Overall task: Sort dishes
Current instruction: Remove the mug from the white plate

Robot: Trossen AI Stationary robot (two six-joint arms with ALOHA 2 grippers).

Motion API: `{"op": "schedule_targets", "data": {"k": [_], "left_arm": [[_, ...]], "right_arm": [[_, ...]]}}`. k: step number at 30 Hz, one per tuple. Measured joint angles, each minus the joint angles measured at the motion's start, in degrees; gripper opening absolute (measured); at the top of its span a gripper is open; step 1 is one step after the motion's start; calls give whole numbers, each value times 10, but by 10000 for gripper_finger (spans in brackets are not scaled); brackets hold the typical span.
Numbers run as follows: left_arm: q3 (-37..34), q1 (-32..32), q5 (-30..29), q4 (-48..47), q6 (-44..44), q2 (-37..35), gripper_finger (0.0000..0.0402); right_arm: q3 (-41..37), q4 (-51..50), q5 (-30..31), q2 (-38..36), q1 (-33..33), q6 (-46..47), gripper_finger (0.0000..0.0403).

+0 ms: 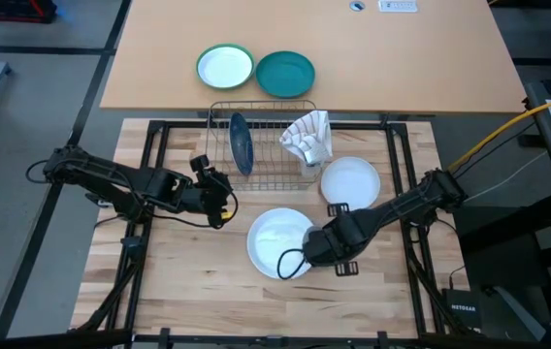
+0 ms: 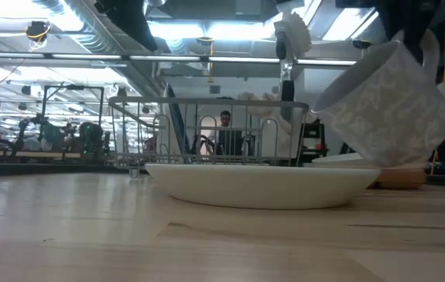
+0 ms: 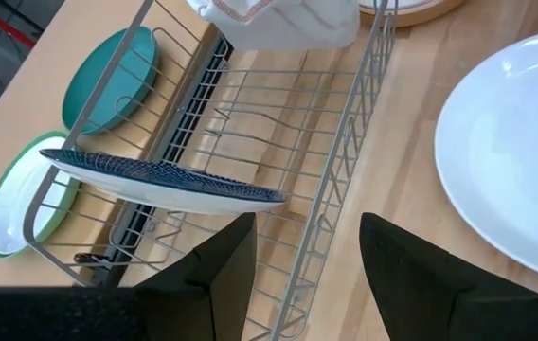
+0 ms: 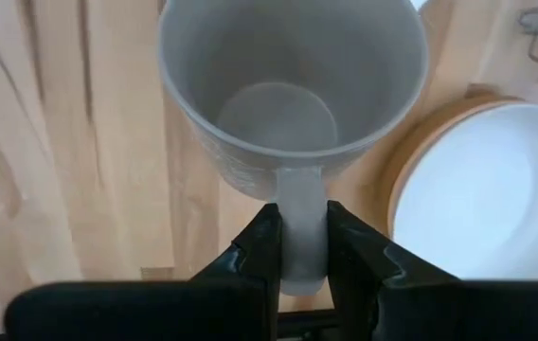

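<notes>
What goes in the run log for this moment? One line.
right gripper: shut on grey mug handle, mug lifted | left gripper: open, beside dish rack | dark blue plate: upright in rack

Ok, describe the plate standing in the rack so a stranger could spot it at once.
Find the wire dish rack at the far edge of the slatted wooden worktop. In its left half a dark blue round plate stands on edge between the wires. Every other plate lies flat and outside the rack.
</notes>
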Motion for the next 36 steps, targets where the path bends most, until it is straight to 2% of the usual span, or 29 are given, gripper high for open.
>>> {"op": "schedule_targets", "data": {"k": [7, 16, 24, 32, 36], "left_arm": [[0, 0, 0, 0, -2, 0, 179], [0, 0, 0, 0, -15, 5, 179], [0, 0, 7, 0, -17, 6, 179], [-26, 0, 7, 5, -44, 6, 179], [-57, 0, 15, 5, -73, 6, 179]], "right_arm": [[-7, 0, -28, 0, 5, 2, 64], [-7, 1, 41, 0, 35, 53, 64], [-7, 1, 35, 0, 72, 105, 64], [-6, 1, 39, 0, 147, 219, 64], [-6, 0, 98, 0, 187, 335, 64]]}}
